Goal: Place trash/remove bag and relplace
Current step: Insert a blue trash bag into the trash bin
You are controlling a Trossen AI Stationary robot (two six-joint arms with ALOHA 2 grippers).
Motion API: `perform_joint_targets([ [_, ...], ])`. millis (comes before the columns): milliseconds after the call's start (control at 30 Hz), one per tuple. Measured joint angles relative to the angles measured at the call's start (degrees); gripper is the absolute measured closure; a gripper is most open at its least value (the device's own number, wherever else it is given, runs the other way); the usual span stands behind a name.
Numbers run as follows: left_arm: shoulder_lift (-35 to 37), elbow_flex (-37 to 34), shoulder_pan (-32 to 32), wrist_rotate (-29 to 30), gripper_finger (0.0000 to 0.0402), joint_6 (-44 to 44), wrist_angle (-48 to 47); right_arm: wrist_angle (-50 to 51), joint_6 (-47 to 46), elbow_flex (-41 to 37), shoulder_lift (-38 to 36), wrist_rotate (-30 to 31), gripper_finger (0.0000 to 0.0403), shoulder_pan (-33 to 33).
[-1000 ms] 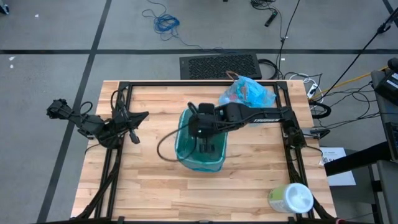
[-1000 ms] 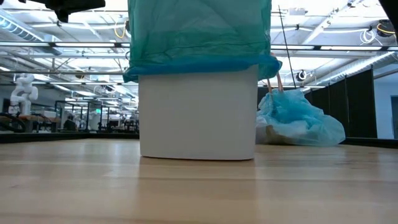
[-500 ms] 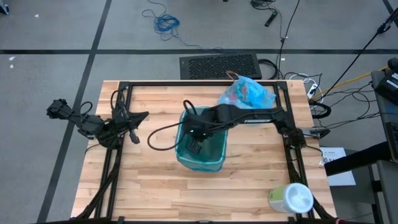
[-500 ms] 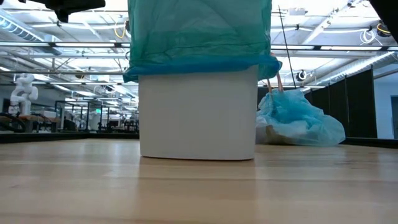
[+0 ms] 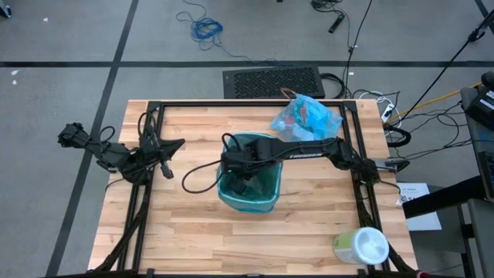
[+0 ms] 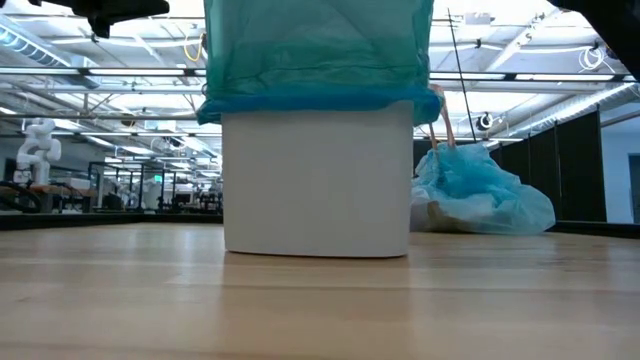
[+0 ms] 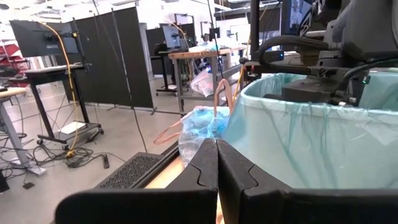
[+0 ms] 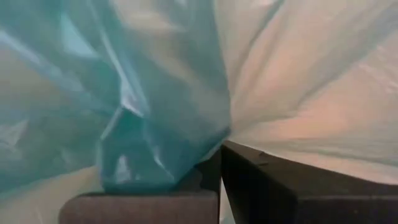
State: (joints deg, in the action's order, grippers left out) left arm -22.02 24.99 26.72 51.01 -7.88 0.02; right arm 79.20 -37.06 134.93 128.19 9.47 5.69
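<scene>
While the right arm stretches from the table's right edge toward the middle, we see its right gripper point(image 5: 241, 176) dipped into the white bin point(image 6: 317, 180), fingers closed and seemingly pinching a fold of the teal liner point(image 8: 143, 118), though the wrist view is too tight to be sure. That liner is draped over the bin's rim. The left arm waits folded by the table's left edge, its left gripper point(image 7: 217, 163) closed on nothing. We find the light-blue bag point(image 5: 306, 116), bundled and holding trash, lying near the table's back edge toward the right corner, close to the bin. A white-and-green tub point(image 5: 360, 245) stands at the front right corner.
</scene>
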Motion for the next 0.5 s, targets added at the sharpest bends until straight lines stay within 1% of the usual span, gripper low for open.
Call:
perform_joint_targets([
  [300, 0.0, 0.0, -0.02, 0.01, 0.0402, 0.02, -0.16, 0.01, 0.63, 0.0, -0.09, -0.5, 0.0403, 0.09],
  [500, 0.02, 0.0, 0.0, 0.01, 0.0402, 0.04, -0.14, -1.24, 0.98, 0.03, -2.56, -0.64, 0.0403, 0.67],
])
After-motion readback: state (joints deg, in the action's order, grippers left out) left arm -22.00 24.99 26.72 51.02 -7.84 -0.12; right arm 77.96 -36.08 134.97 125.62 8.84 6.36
